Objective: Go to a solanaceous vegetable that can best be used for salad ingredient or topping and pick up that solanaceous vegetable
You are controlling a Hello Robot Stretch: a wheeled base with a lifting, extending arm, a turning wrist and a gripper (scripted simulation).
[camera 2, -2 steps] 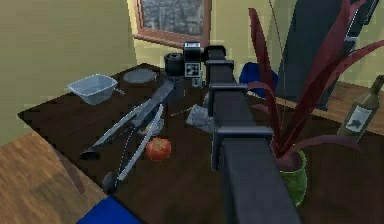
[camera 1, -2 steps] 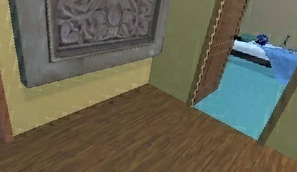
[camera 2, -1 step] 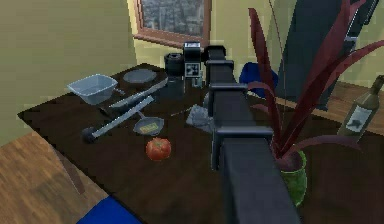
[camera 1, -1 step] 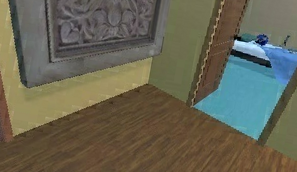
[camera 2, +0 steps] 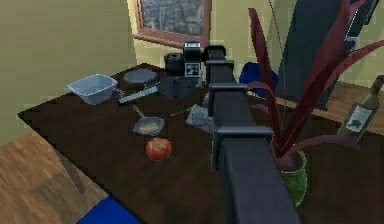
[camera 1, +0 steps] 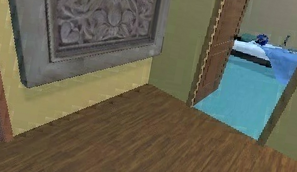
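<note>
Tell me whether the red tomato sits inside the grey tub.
No: the tomato lies on the dark table, well apart from the tub.

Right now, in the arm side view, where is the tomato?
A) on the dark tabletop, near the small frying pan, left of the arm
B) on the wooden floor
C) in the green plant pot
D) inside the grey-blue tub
A: the tomato lies on the bare dark table, just below the small frying pan in the picture and left of the arm.
</note>
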